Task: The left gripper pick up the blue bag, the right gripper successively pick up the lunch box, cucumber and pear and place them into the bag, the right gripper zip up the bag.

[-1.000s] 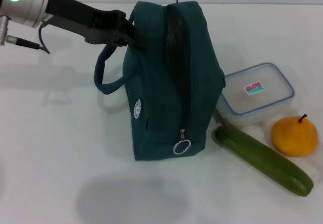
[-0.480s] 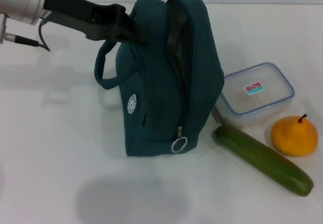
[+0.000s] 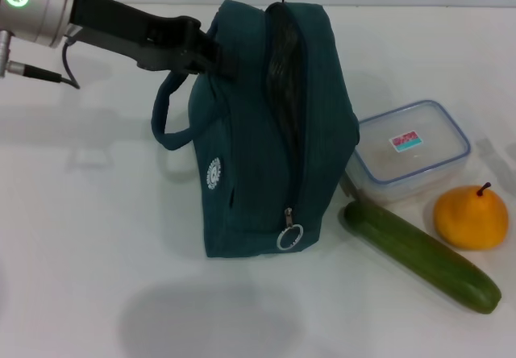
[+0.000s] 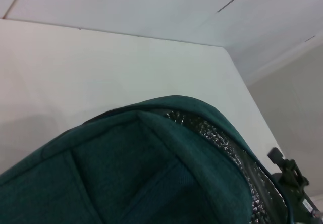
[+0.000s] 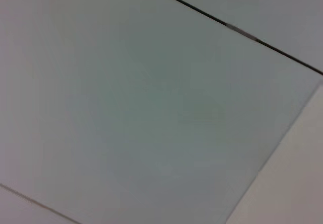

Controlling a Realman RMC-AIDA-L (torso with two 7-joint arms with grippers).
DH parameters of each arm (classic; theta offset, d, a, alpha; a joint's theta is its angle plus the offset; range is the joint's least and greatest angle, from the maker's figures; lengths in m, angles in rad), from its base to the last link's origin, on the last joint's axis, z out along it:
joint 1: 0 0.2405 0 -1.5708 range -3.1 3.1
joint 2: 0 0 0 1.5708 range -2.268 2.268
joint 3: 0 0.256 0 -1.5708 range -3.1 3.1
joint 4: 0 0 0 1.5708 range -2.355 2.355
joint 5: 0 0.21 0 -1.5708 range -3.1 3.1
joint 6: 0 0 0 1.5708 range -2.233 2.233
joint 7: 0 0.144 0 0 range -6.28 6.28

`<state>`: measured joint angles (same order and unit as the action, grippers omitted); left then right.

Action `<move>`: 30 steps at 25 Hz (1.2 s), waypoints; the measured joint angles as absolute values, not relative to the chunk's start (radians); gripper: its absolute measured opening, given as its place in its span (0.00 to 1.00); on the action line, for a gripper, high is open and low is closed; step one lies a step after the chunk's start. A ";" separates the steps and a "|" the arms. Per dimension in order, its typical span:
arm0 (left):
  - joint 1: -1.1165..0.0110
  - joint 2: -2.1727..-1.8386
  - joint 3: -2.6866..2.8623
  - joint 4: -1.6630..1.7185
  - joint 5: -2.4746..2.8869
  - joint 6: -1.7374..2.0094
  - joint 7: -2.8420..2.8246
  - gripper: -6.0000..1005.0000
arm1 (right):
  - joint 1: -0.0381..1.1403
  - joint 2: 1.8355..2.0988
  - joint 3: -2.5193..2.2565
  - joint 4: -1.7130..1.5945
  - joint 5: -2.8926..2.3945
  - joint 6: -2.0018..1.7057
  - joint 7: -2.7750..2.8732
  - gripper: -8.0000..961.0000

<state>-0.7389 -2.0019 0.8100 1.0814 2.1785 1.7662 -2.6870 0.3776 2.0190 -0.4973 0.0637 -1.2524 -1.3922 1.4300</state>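
The bench (image 3: 97, 237) is bare to the left of the bag (image 3: 266, 132) and in front of it, so there is wide room to pass there. The left claw (image 3: 211, 58) and its arm take the space at the bag's upper left corner, above the handle (image 3: 165, 120). On the right the room is narrow: the box (image 3: 409, 150) lies just beside the bag, the cucumber (image 3: 419, 255) lies slanted in front of the box with one end near the bag's lower corner, and the pear (image 3: 470, 217) sits just beside both. The bag's opening (image 3: 284, 92) faces up, with free space above it.
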 joint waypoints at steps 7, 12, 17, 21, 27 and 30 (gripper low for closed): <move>-0.729 -2.003 0.810 1.081 2.178 1.767 -2.662 0.07 | 0.429 2.017 -0.565 0.023 -1.291 -1.326 1.596 0.87; -0.727 -2.005 0.810 1.081 2.179 1.766 -2.656 0.07 | 0.471 2.021 -0.602 0.030 -1.292 -1.308 1.612 0.87; -0.724 -2.006 0.810 1.081 2.178 1.766 -2.654 0.07 | 0.491 2.023 -0.608 0.037 -1.293 -1.313 1.625 0.87; -0.723 -2.007 0.809 1.081 2.178 1.766 -2.653 0.07 | 0.502 2.024 -0.610 0.037 -1.293 -1.311 1.631 0.87; -0.725 -2.010 0.810 1.081 2.179 1.763 -2.650 0.07 | 0.508 2.026 -0.611 0.037 -1.293 -1.315 1.638 0.87; -0.726 -2.010 0.810 1.081 2.180 1.760 -2.649 0.07 | 0.509 2.027 -0.611 0.037 -1.293 -1.315 1.639 0.87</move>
